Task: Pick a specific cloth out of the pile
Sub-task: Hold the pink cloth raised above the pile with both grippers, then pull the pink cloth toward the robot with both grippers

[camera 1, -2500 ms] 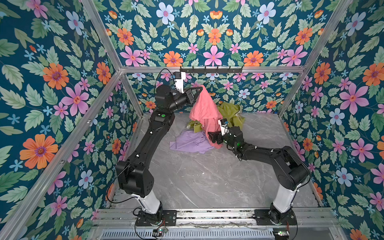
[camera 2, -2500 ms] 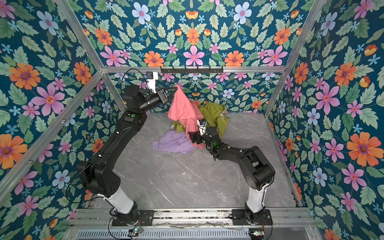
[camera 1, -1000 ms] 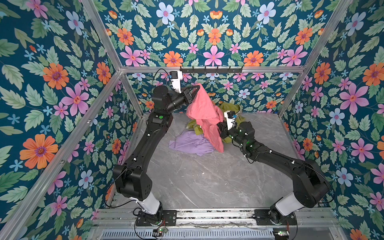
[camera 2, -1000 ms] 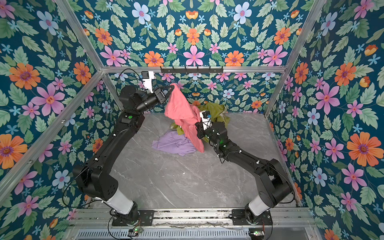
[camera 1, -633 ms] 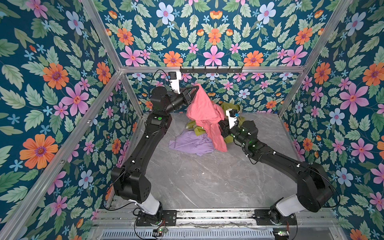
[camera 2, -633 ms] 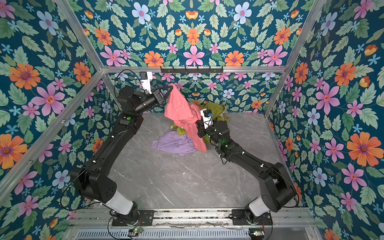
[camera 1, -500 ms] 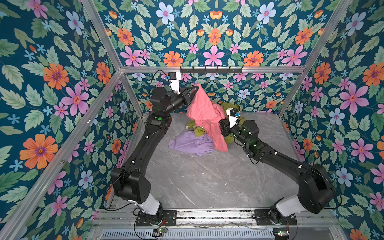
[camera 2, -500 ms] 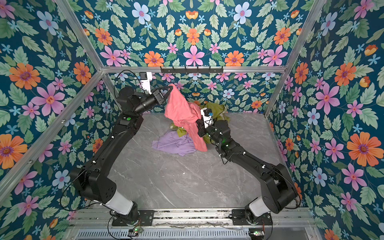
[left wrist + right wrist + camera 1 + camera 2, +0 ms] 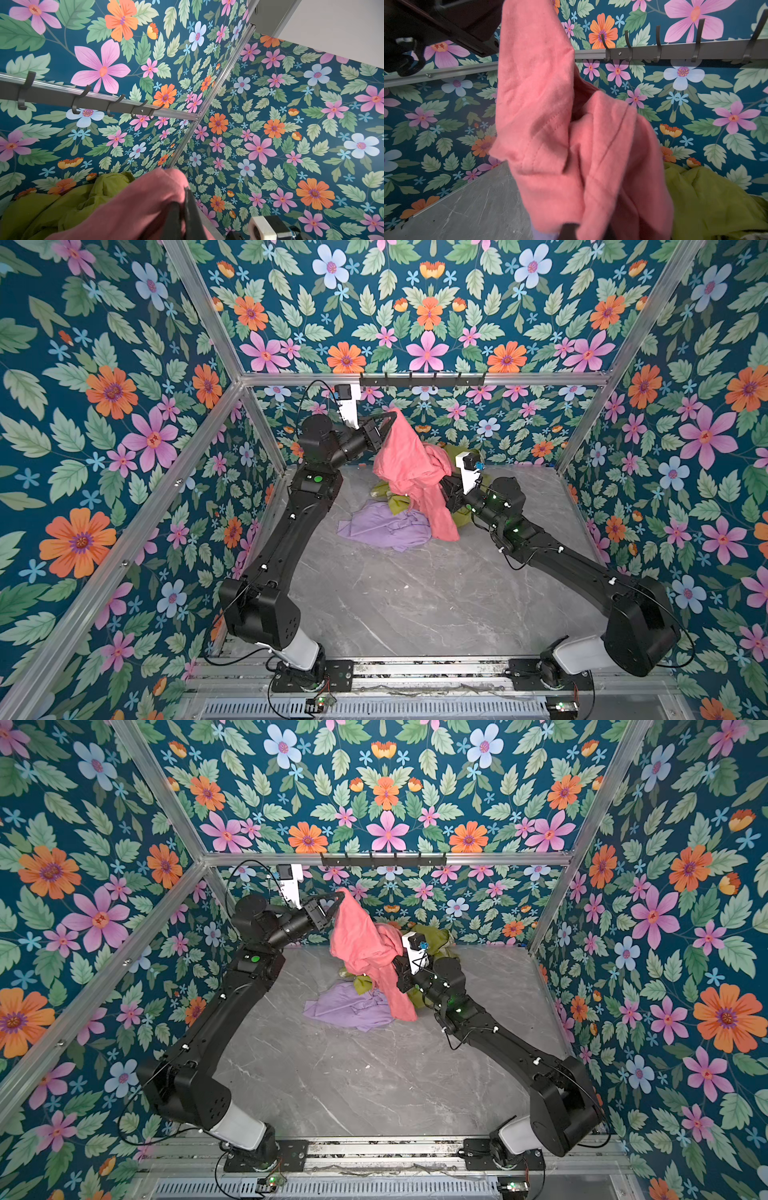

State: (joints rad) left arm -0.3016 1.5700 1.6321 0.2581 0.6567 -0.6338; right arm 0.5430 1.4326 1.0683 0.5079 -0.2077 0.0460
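So, the cloth hangs between your two grippers, tail low over the pile

Your left gripper point(image 9: 392, 418) has its jaws pressed together on an upper corner of the salmon-pink cloth point(image 9: 409, 464). It is the higher of the two, just below the hook rail point(image 9: 422, 379). Your right gripper point(image 9: 445, 488) sits lower and across from it, jaws closed on a fold partway down the same cloth. The right wrist view shows pink fabric running straight into the fingers point(image 9: 569, 229).

From the left gripper the cloth's long axis slopes down toward the right gripper, then a loose tail drops below the right gripper. I judge that the coming move turns on that tail. In both top views its end shows just right of the lilac cloth point(image 9: 382, 526), against the bare table, and you cannot tell whether it touches or hangs just clear.

The olive-green cloth point(image 9: 397, 502) of the pile point(image 9: 353, 1006) lies beneath and behind the right gripper. That arm is therefore nearer the heap, while the left has room to lift. Pull up and away from the pile along that axis.

No bin, basket or tray shows; the pile rests directly on the table point(image 9: 415, 605).
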